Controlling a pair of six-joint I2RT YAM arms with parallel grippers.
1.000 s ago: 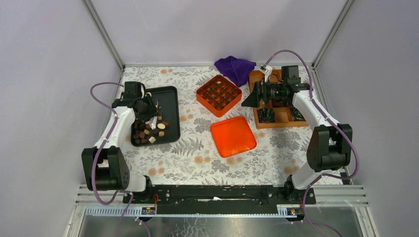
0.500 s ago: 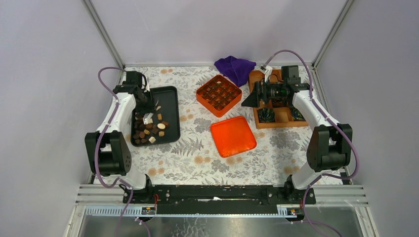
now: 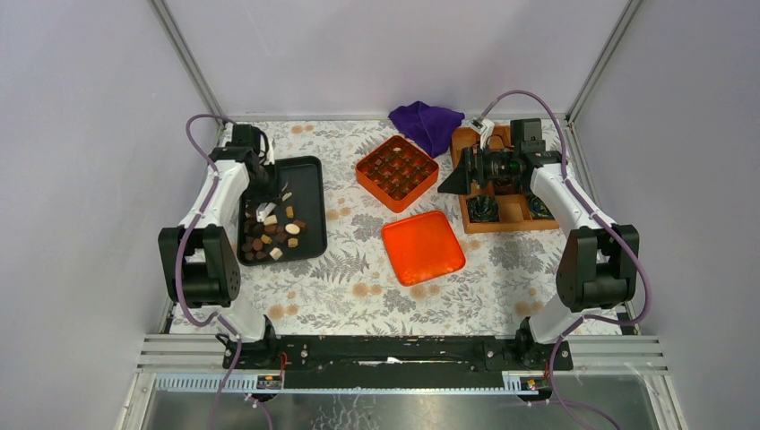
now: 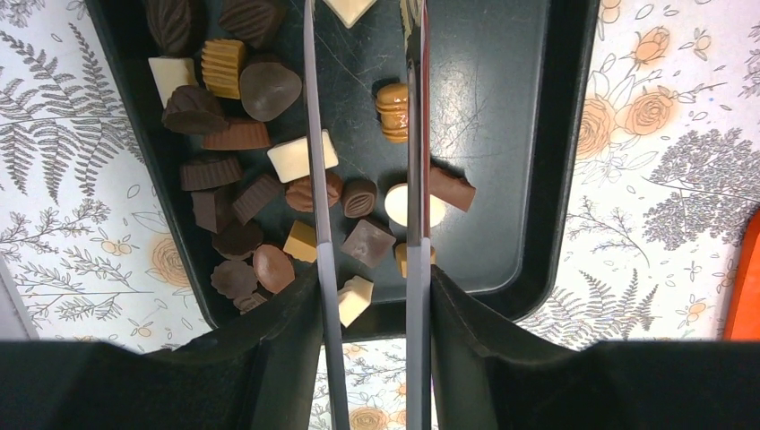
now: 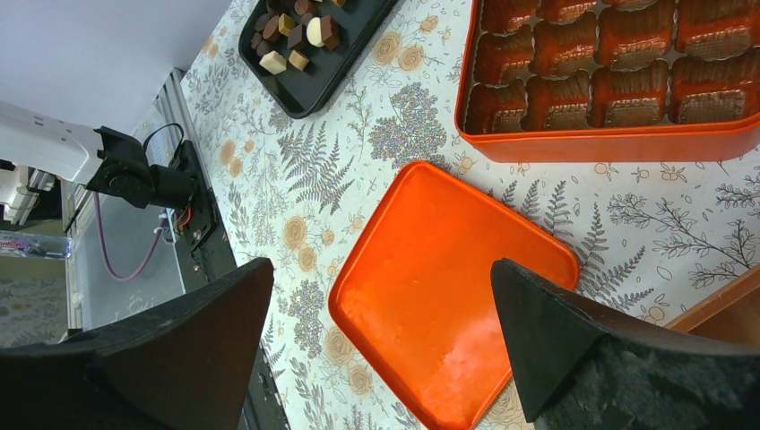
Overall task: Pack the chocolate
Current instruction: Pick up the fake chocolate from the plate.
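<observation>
The chocolate (image 3: 272,235), several small dark, tan and cream pieces, lies piled in the near half of a black tray (image 3: 309,179) at the left. My left gripper (image 3: 266,212) hangs above that pile. In the left wrist view its thin fingers (image 4: 315,179) stand apart over the pieces (image 4: 367,242) with nothing between them. An orange compartment box (image 3: 397,172) stands in the middle, some cells holding dark pieces. My right gripper (image 3: 459,177) hovers wide open and empty beside the box (image 5: 609,90), behind the orange lid (image 5: 448,296).
The orange lid (image 3: 423,246) lies flat in front of the box. A wooden tray (image 3: 506,213) holding dark crinkled cups (image 3: 485,209) sits under the right arm. A purple cloth (image 3: 427,124) lies at the back. Metal frame posts border the table.
My left arm has drawn back toward the far left corner, and its gripper has shifted slightly farther along the tray. The right arm has not moved.
</observation>
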